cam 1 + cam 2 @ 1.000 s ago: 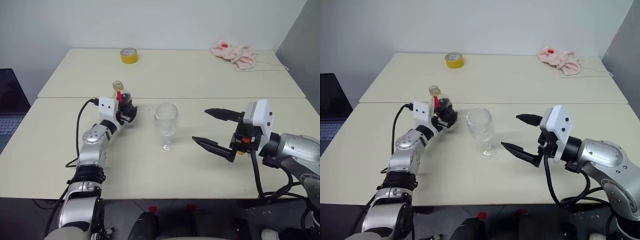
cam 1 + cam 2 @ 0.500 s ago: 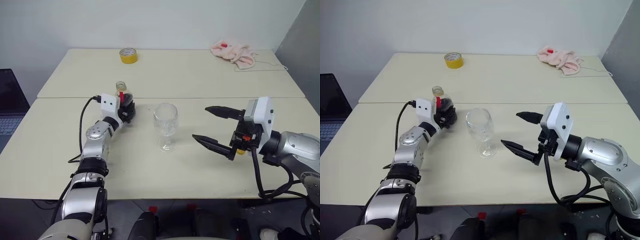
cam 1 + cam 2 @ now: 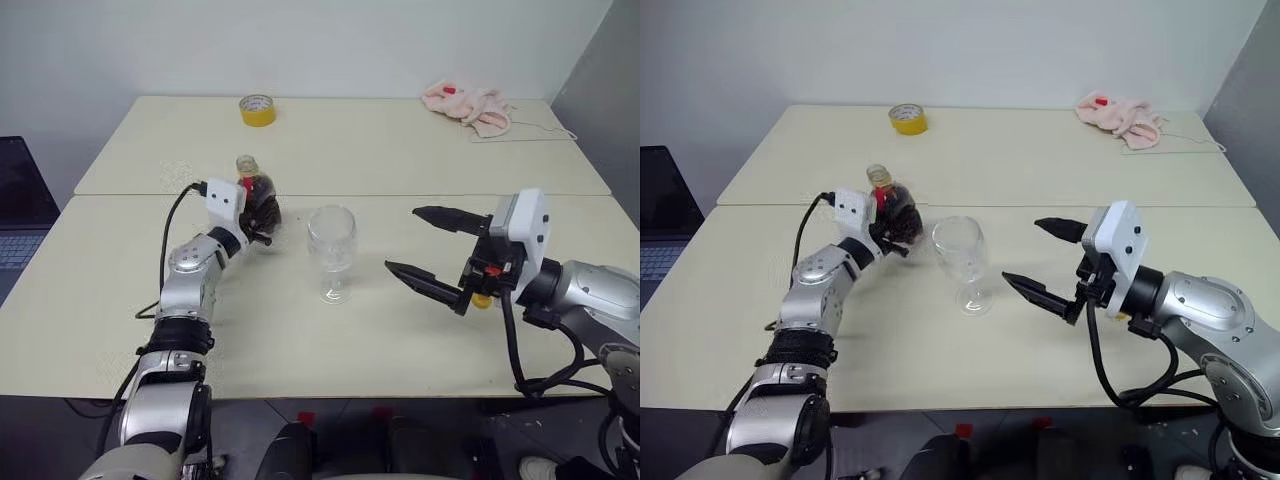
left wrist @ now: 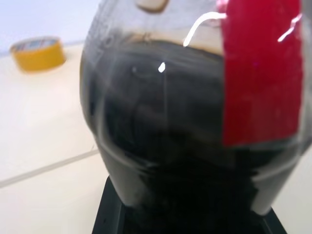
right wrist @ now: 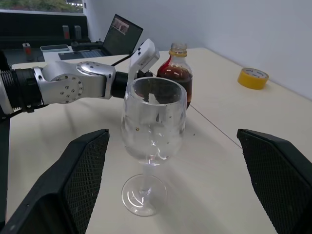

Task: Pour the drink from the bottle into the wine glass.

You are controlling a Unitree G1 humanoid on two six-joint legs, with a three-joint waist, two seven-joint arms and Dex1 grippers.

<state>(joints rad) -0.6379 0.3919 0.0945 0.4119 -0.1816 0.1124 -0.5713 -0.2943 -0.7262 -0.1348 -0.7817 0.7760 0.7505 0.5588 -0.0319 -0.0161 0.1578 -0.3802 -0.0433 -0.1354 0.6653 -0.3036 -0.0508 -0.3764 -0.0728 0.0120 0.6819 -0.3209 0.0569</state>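
Note:
The bottle (image 3: 258,193) is small and clear, holds the dark drink (image 4: 175,131) and has a red label and a yellow ring at its neck. My left gripper (image 3: 264,217) is shut on its lower body and holds it upright, a little above the table. The wine glass (image 3: 332,246) stands upright just right of the bottle; no drink shows in it. To the glass's right, my right gripper (image 3: 402,239) is open, holds nothing and points at the glass. In the right wrist view, the wine glass (image 5: 153,117) stands between that gripper's black fingers (image 5: 73,185), with the bottle (image 5: 176,73) behind it.
A yellow tape roll (image 3: 258,110) lies at the back left and a pink cloth (image 3: 468,106) at the back right. A laptop (image 3: 18,205) sits off the table's left edge. A seam (image 3: 400,195) runs between the two tables behind the glass.
My left gripper has shut on the bottle and raised it, shifting it slightly right toward the glass. The right gripper and the glass have stayed in place.

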